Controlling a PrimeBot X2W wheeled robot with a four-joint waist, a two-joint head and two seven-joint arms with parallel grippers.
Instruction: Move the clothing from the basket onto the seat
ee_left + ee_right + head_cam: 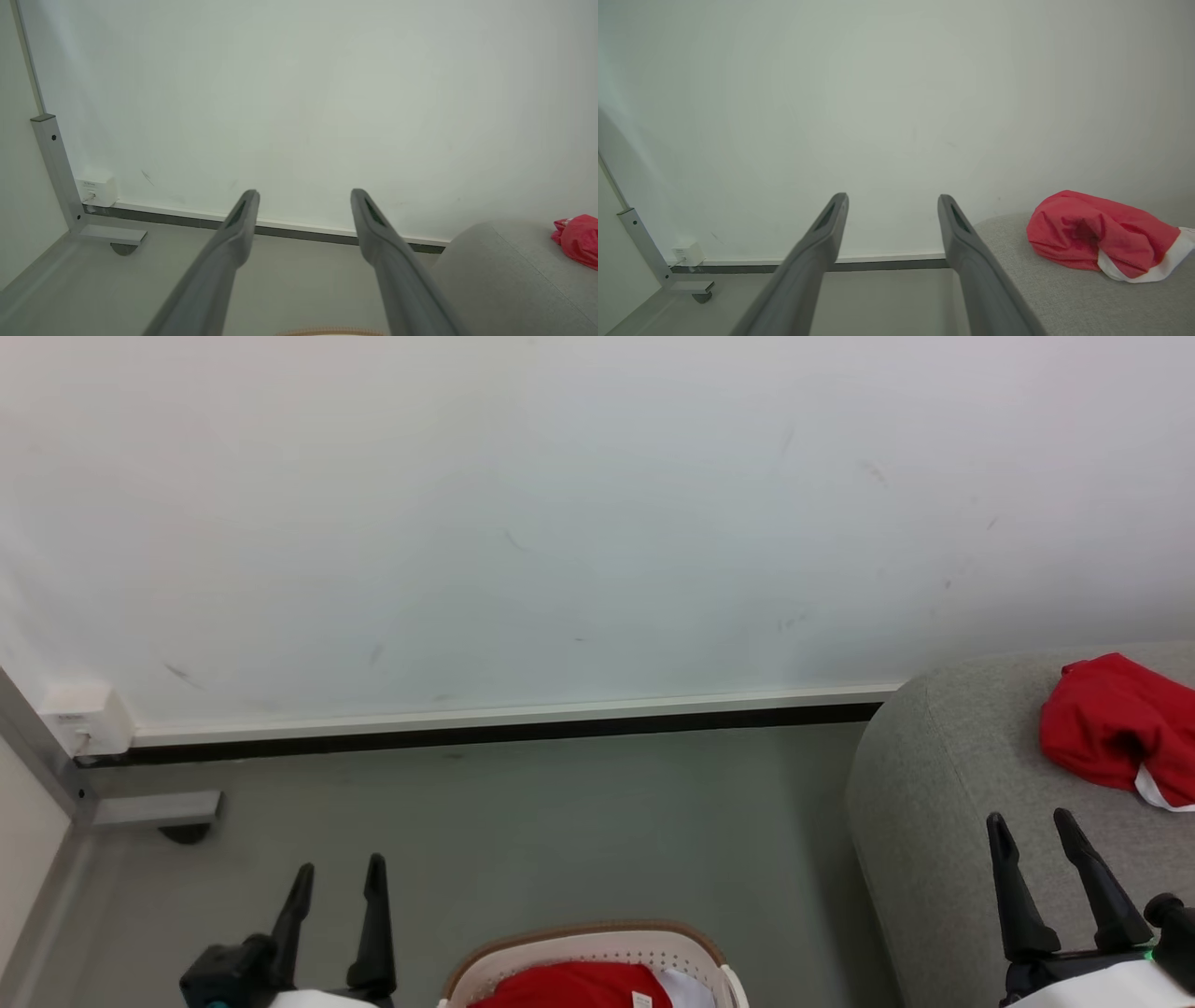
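Two dark fingers of the left gripper (340, 864) stand spread, empty, over smooth grey floor (560, 821). Right of them, an oval white perforated plastic basket (597, 943) with brown rim holds soft red fabric clothing (569, 987). The right gripper (1030, 817), spread too, hovers over the rounded grey upholstered sofa (934, 784) bearing a crumpled red white-trimmed garment (1111, 719); scuffed pale wall (560, 523) behind.

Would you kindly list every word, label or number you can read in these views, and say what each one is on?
No text here can be read.
Label on the small white wall box: dark print, too small to read.
White tag on the red clothing in the basket: too small to read.
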